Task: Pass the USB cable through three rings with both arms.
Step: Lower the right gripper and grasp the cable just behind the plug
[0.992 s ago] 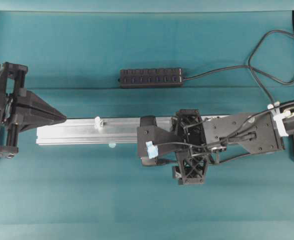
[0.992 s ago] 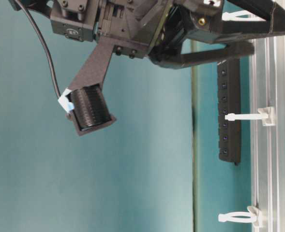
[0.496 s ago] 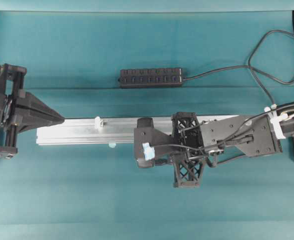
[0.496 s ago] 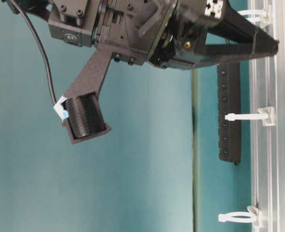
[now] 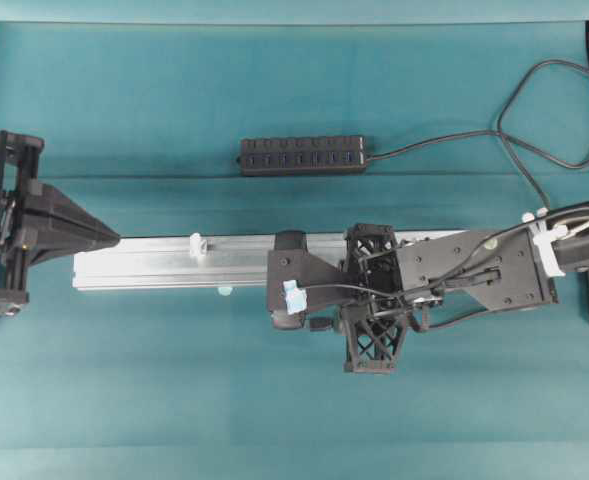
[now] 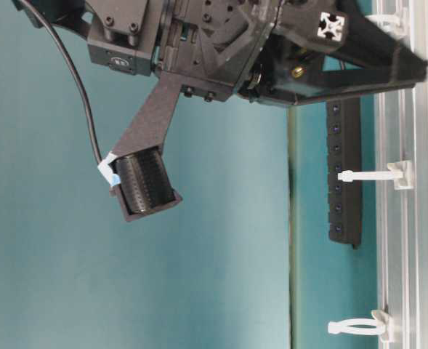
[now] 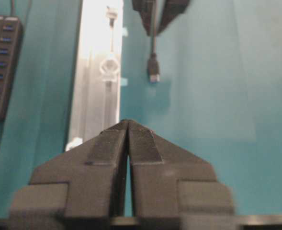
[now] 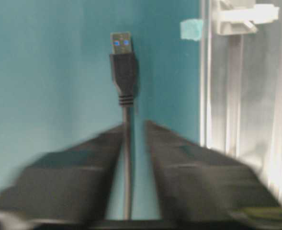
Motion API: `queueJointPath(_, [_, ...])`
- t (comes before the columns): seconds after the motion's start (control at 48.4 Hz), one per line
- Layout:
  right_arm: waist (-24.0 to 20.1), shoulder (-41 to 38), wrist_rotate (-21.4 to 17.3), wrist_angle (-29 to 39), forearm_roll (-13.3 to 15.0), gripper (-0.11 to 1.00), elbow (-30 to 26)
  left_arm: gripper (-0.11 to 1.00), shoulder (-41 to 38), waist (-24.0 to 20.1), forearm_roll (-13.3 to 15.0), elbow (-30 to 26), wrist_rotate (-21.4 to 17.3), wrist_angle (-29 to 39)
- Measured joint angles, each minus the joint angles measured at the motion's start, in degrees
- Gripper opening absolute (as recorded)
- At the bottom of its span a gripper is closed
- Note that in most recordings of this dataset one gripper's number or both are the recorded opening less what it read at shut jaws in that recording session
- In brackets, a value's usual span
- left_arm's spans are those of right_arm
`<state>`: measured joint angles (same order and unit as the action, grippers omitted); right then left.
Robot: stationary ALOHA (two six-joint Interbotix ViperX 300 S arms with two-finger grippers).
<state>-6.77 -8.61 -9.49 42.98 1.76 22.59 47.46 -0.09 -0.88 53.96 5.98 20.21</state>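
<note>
Evidently, the thin, limp black USB cable (image 8: 125,158), lying between the right gripper's (image 8: 133,125) slightly parted jaws, is best pinched just behind its stiff plug, while the left gripper (image 7: 127,125) is kept almost closed and empty.

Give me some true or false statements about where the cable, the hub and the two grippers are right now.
1. The plug is beside the rail, through no ring. True.
2. The hub sits on the rail. False: it lies on the cloth, apart from the rail.
3. The cable runs between the jaws of the right gripper. True.
4. The left gripper holds the plug. False: it is at the rail's far end, away from the plug, with nothing in its jaws.
</note>
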Motion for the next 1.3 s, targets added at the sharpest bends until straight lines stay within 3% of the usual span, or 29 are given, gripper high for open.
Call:
queueJointPath(0.207, [0.0,-0.2,-0.1,0.1,0.1,0.73,1.1,0.80,0.0,-1.0,0.0,0.4,-0.4,0.0])
queueJointPath(0.248, [0.0,-0.3,-0.1,-0.1,0.0,0.77,1.3,0.89,0.0,-1.1,0.0,0.4,-0.4,0.0])
queueJointPath(0.517, [-0.4,-1.8,-0.1,-2.2,0.1,0.75,3.2,0.83,0.1,-1.4,0.0,0.8,-0.4,0.2])
queueJointPath(0.95, [-0.7,-5.2,-0.1,-5.9,0.1,0.72,3.9,0.83,0.2,-1.4,0.0,1.2,0.2,0.3])
queueJointPath(1.116, [-0.8,-5.3,-0.1,-5.9,0.1,0.58,3.8,0.83,0.1,-1.4,0.0,1.5,0.2,0.2])
queueJointPath(1.302, [-0.9,-5.5,-0.1,-5.7,0.1,0.26,3.4,0.83,0.2,-1.5,0.0,1.7,0.2,0.3])
